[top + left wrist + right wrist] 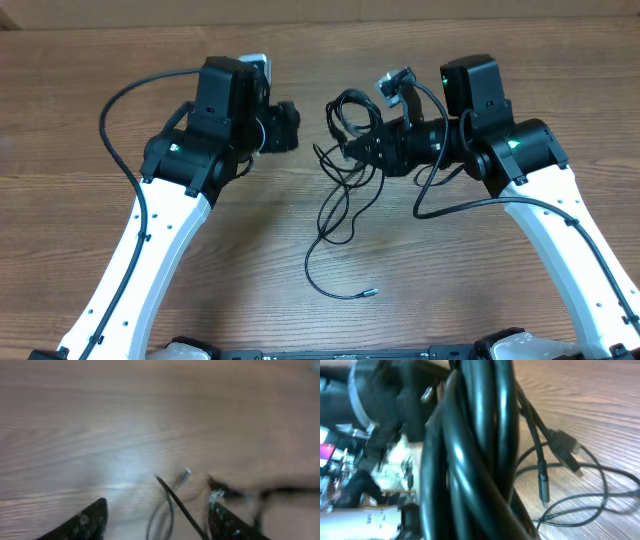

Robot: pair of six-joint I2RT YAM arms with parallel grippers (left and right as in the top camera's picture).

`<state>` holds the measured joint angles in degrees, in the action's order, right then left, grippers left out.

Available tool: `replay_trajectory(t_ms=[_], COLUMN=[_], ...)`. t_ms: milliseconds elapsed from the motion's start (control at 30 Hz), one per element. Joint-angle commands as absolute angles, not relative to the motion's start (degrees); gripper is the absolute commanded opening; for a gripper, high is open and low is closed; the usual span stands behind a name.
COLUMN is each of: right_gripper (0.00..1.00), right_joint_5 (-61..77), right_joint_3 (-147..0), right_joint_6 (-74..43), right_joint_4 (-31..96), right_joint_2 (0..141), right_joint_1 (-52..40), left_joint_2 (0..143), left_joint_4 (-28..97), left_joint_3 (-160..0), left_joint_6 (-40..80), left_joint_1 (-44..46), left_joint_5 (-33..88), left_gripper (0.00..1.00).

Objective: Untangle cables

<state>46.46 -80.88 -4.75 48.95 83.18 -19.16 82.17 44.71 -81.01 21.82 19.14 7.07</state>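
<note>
The cables [340,165] sit in the middle of the top view in 1 messy heap, and 1 long cord [325,225] runs down to a small plug [368,293] near the bottom middle. The right end effector [362,148] is at the heap, just right of the middle. It is closed and looks to be pinching the cables, which fill the right wrist view as fat black loops. The left end effector [157,505] is open. Its 2 fingers [87,521] stand far apart at the bottom of the left wrist view. A thin cord with a silver tip [184,476] runs between them over the wooden surface [480,290] and is not pinched. That view is blurry, so I cannot tell if the cord touches a finger. The step now seems to be taking 1 cord out of the heap. To do it well, the right side should hold the heap firm. The left side should close on only 1 cord, near its tip, and then pull slowly toward the left of the frame. If the whole heap starts to drag, it is best to stop, because a hard tug can make a knot tighter.
</note>
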Motion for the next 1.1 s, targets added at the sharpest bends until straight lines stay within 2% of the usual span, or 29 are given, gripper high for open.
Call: replay_trajectory(t_ms=[0,100,200,400,533,633,733,833,933,1067], right_gripper=[0.04,0.04,0.04,0.04,0.04,0.04,0.04,0.04,0.04,0.04], right_joint_5=[35.5,25.9,24.0,24.1,24.7,26.1,27.4,28.9,31.6,34.4], right_joint_3=[-81.4,-81.4,-81.4,-81.4,-81.4,-81.4,-81.4,-81.4,-81.4,-81.4], right_joint_6=[-18.9,-31.0,-41.3,-55.7,-57.0,-57.0,-57.0,-57.0,-56.4,-53.9], right_joint_4=[47.4,47.1,44.5,39.5,40.0,39.9,39.9,39.9,39.9,39.9], right_joint_2=[82.7,82.7,82.7,82.7,82.7,82.7,82.7,82.7,82.7,82.7], right_joint_1=[-19.0,-18.9,-19.0,-19.0,-19.0,-19.0,-19.0,-19.0,-19.0,-19.0], left_joint_2=[81.1,81.1,81.1,81.1,81.1,81.4,81.6,81.6,82.1,82.5], left_joint_4=[45.8,44.6,43.2,43.9,42.9,41.0,40.5,39.9,38.5,38.0], left_joint_3=[-81.8,-81.8,-81.8,-81.8,-81.8,-81.8,-81.8,-81.8,-81.8,-81.8], left_joint_6=[17.9,15.1,2.5,-8.2,-13.5,-14.4,-18.8,-20.0,-19.5,-17.7], left_joint_1=[19.5,19.6,20.3,23.4,25.6,27.2,29.7,31.7,33.0,33.0], left_joint_5=[20.2,27.7,38.5,39.1,34.1,27.6,26.2,24.8,17.4,15.4], left_gripper=[0.69,0.73,0.76,0.82,0.92,0.92,0.93,1.00,1.00,0.98])
